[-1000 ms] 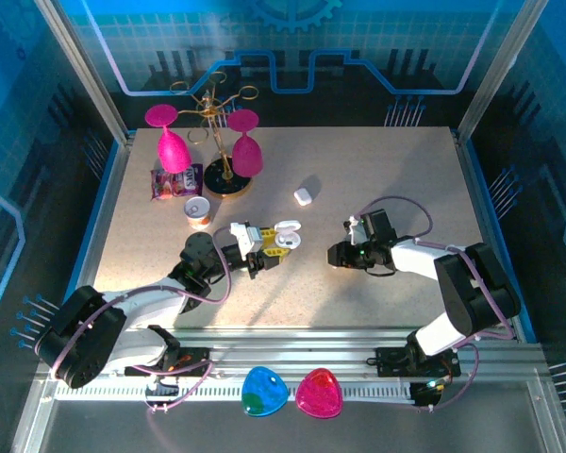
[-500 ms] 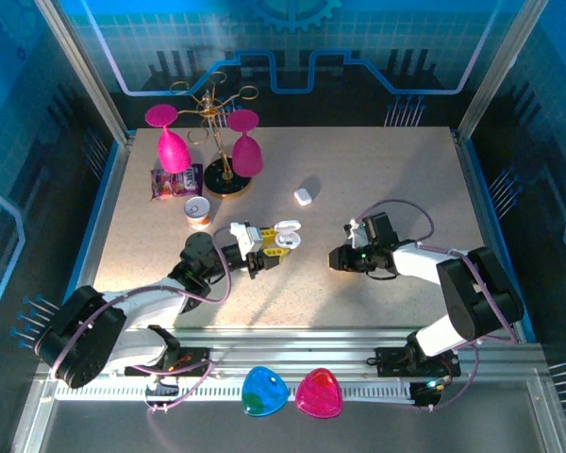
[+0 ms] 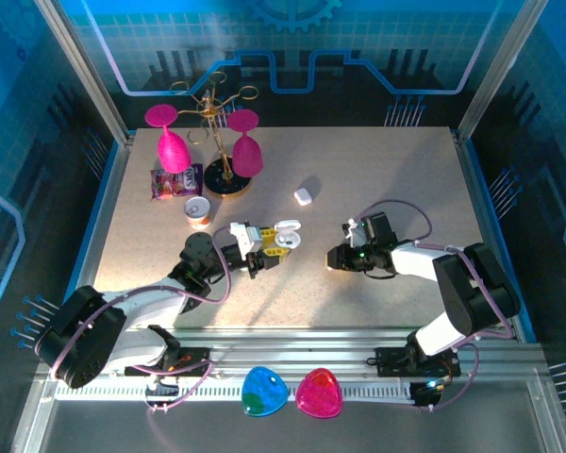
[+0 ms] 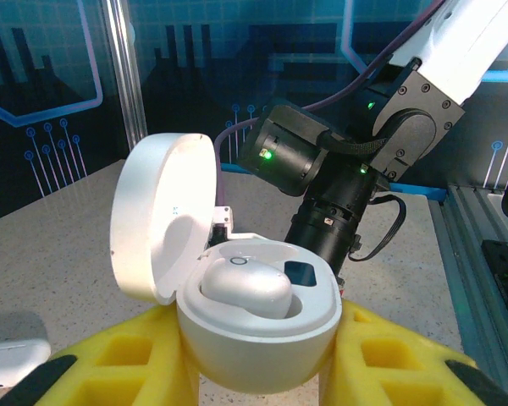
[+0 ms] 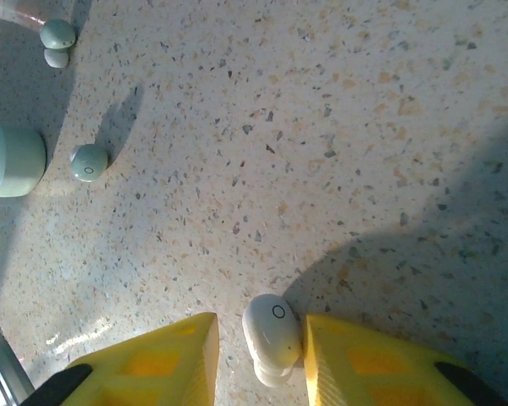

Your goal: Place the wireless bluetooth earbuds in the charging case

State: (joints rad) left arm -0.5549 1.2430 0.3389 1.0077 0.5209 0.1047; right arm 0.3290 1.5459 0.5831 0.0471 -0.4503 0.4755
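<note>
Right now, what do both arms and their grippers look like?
Left arm and right arm: white links, black joints, lilac cables looping alongside. Left gripper and right gripper are black with blocky yellow fingers. Green light on the right wrist.

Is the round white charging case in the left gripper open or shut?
Open: the white case has its lid tipped back, white earbud inside.

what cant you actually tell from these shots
top external: the right gripper covers the loose earbud
left wrist: the second slot of the charging case sits partly behind the seated earbud; full or empty is unclear
right wrist: the mint case is cut by the left edge
left wrist: a small white case is cut by the left edge
</note>
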